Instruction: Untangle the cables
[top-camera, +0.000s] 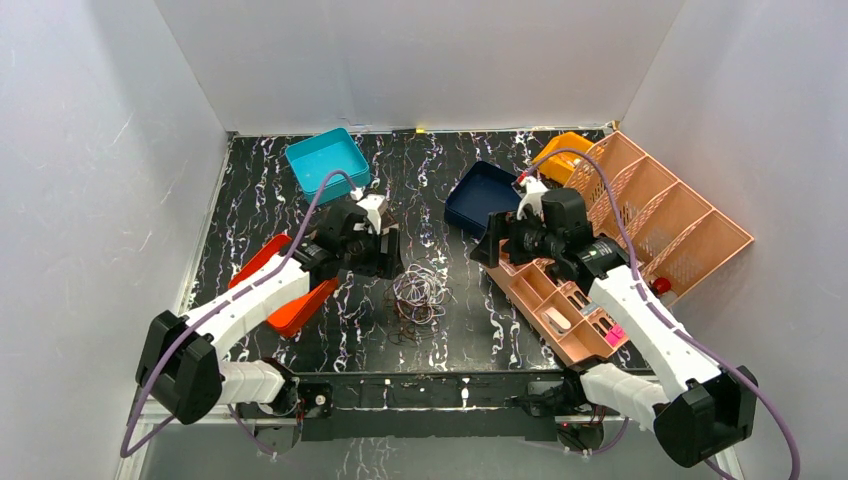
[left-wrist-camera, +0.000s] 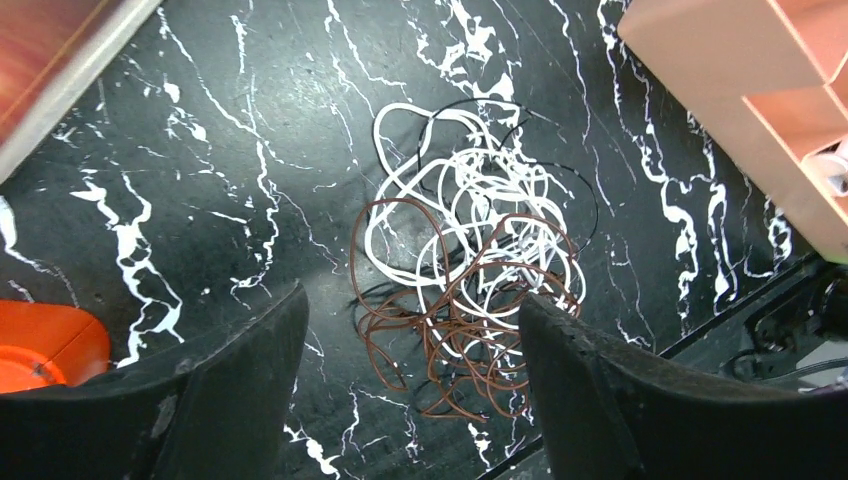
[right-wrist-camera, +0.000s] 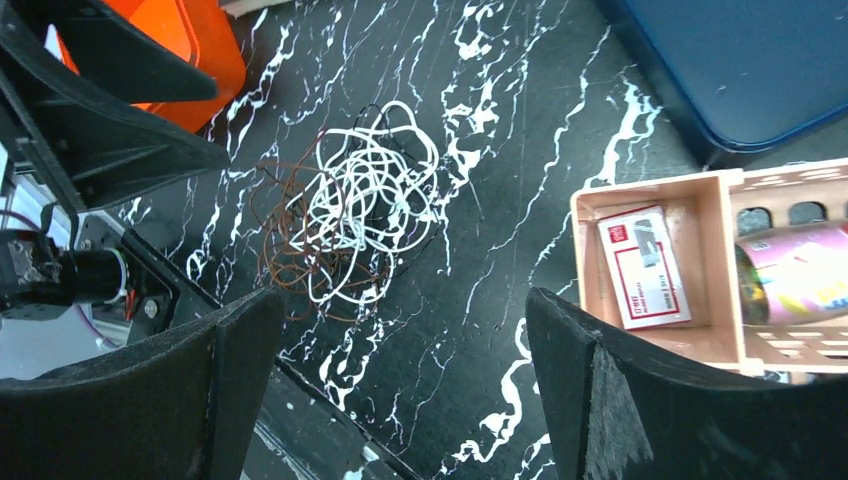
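Note:
The cables (top-camera: 419, 295) lie in one wiry tangle of white, brown and thin black loops on the black marbled table, near its front middle. In the left wrist view the tangle (left-wrist-camera: 470, 265) lies on the table below and between my open fingers. My left gripper (top-camera: 388, 252) hovers open and empty just left of and above it. My right gripper (top-camera: 492, 245) is open and empty, to the right of the tangle. In the right wrist view the cables (right-wrist-camera: 350, 215) lie at the upper left, apart from my fingers (right-wrist-camera: 590, 390).
An orange tray (top-camera: 290, 300) lies left of the cables. A teal bin (top-camera: 327, 160) and a navy tray (top-camera: 480, 195) stand behind. A peach divided organizer (top-camera: 560, 310) and a peach rack (top-camera: 670, 215) stand at the right. The table's front edge (top-camera: 440, 385) is near.

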